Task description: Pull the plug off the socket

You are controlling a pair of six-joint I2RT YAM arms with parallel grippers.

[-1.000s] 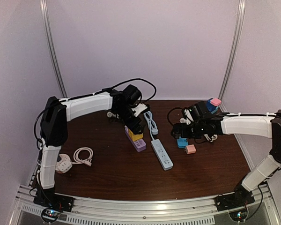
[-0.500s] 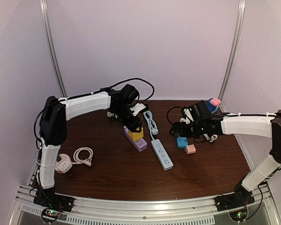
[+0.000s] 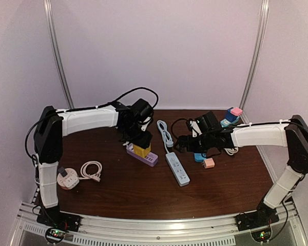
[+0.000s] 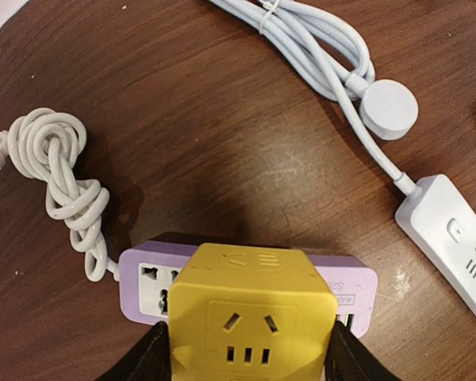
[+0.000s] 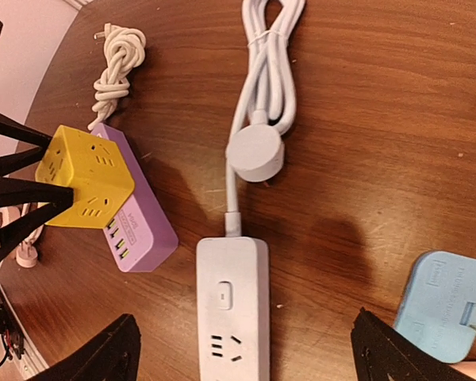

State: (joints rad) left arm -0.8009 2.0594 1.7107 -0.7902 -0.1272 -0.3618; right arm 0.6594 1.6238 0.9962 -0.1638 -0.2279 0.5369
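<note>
Left gripper point(image 4: 248, 359): we see it part-closed on the yellow plug point(image 4: 250, 305), clamping its sides for pulling upward.
Purple socket strip point(image 4: 141, 279): beneath that gripper, plug seated.
Right gripper point(image 5: 246, 357): wide open, holding nothing.

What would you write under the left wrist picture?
Left gripper clamps the yellow cube plug sitting on the purple power strip.

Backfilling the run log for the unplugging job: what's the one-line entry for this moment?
left hand: shut on yellow adapter | yellow adapter: seated in purple strip, not yet pulled | right hand: open, above white strip
</note>
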